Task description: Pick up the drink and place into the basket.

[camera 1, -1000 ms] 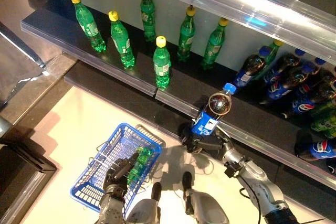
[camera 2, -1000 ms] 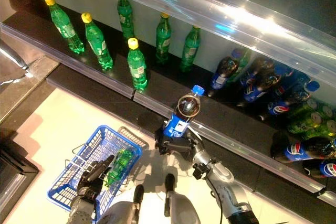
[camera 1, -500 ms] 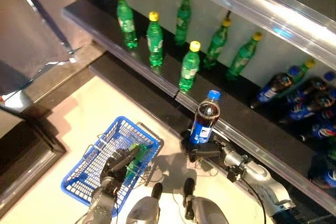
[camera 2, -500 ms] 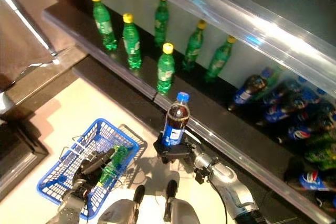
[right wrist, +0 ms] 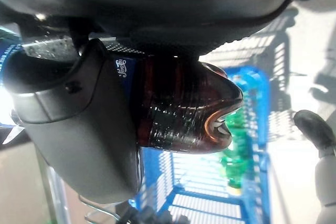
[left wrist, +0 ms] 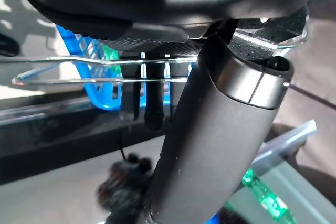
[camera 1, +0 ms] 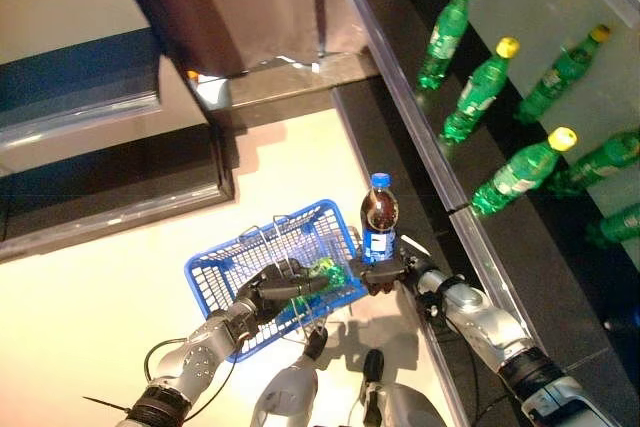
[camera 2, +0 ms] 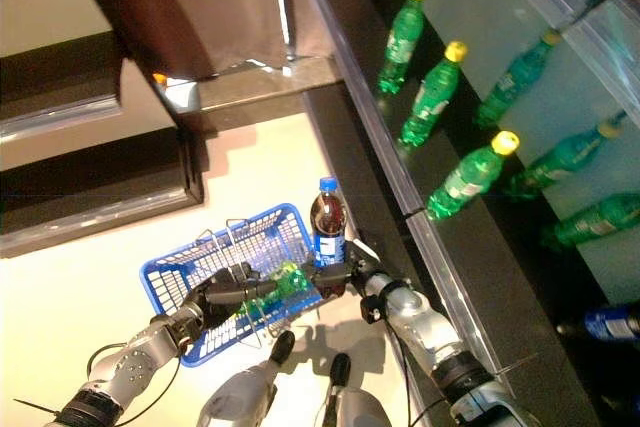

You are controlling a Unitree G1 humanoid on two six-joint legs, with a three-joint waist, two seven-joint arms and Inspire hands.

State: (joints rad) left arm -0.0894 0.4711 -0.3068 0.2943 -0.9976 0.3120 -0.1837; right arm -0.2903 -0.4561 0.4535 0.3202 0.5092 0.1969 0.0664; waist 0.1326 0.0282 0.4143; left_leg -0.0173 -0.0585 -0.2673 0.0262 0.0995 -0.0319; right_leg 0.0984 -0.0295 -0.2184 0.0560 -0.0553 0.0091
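My right hand [camera 1: 385, 274] is shut on a dark cola bottle [camera 1: 378, 219] with a blue cap and blue label, held upright just beside the right rim of the blue basket [camera 1: 222, 269]. The right wrist view shows the bottle's dark body [right wrist: 178, 106] under my thumb [right wrist: 79, 124], with the basket [right wrist: 262, 103] below it. My left hand [camera 1: 272, 290] is shut on the basket's wire handles [left wrist: 94, 69] and holds the basket up in front. A green bottle [camera 1: 322, 271] lies inside the basket.
A dark shelf [camera 1: 520, 247] runs along the right with green bottles [camera 1: 485, 92] standing on it. A dark low ledge [camera 1: 110, 197] lies at the left. The pale floor [camera 1: 90, 307] lies below the basket.
The camera has swung left, so the shelf now sits at the right. My right hand has brought the cola bottle from the shelf edge to the basket's right rim. The basket is raised closer to it.
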